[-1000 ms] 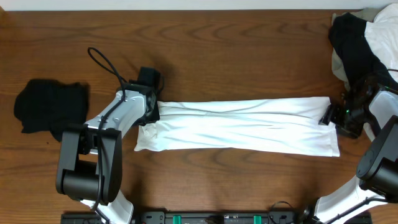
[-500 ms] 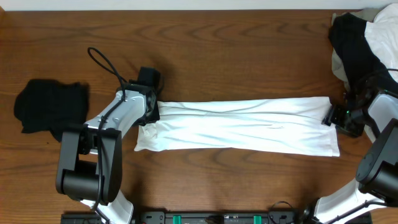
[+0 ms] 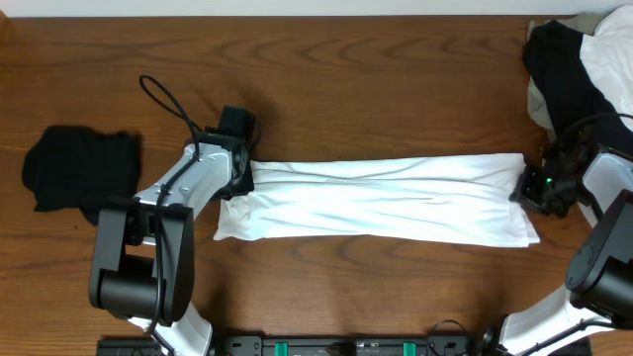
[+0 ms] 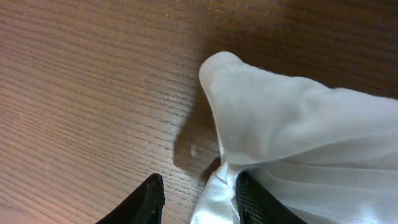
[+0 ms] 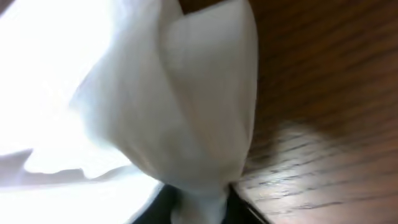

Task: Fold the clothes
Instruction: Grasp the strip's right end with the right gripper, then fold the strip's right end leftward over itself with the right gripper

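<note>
The clothes, a white T-shirt (image 3: 381, 203), lie folded into a long strip across the middle of the table. My left gripper (image 3: 240, 186) rests at the strip's left end. In the left wrist view it (image 4: 199, 200) stands open: a fold of the T-shirt (image 4: 292, 124) lies against the right finger (image 4: 250, 200), and bare wood shows beside the left one. My right gripper (image 3: 522, 190) is at the strip's right end. The right wrist view shows it (image 5: 199, 208) shut on a bunched fold of the T-shirt (image 5: 186, 112). No print shows.
A small black folded garment (image 3: 79, 173) lies at the far left. A large black garment heaped with pale cloth (image 3: 579, 64) fills the back right corner, close behind my right arm. A black cable (image 3: 168, 99) loops behind the left arm.
My right gripper has closed on the right end of the T-shirt, and that end has bunched slightly. The left arm has not moved.
</note>
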`<control>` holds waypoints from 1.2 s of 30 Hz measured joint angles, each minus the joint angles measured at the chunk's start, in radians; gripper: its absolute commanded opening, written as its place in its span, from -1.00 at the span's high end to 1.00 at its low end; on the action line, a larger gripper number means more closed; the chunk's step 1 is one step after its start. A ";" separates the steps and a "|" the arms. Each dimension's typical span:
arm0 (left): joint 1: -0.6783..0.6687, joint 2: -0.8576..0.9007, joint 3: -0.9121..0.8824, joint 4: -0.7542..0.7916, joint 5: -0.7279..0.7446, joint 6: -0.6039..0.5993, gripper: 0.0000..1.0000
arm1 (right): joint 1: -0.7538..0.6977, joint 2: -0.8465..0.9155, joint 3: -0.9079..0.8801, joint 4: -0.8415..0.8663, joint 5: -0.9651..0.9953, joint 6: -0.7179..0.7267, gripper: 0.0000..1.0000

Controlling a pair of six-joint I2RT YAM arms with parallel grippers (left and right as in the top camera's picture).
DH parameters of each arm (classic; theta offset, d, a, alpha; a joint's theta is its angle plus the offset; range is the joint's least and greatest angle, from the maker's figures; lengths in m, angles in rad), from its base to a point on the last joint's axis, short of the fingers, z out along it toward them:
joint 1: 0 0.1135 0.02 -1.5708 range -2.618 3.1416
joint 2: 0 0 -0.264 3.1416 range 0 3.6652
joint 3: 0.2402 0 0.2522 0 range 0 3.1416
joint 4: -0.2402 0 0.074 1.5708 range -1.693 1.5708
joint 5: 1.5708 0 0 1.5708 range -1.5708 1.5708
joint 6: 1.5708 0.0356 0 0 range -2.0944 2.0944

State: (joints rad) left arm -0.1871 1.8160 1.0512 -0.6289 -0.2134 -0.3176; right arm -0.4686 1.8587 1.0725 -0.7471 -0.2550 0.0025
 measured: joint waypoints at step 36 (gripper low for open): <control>0.000 -0.195 0.004 -0.175 0.098 0.000 -0.16 | 0.282 -0.059 0.373 -0.491 0.114 0.117 0.98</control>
State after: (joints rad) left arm -0.1871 1.6211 1.0554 -0.8043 -0.1158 -0.3180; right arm -0.1871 1.7996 1.4456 -1.2381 -0.1413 0.1200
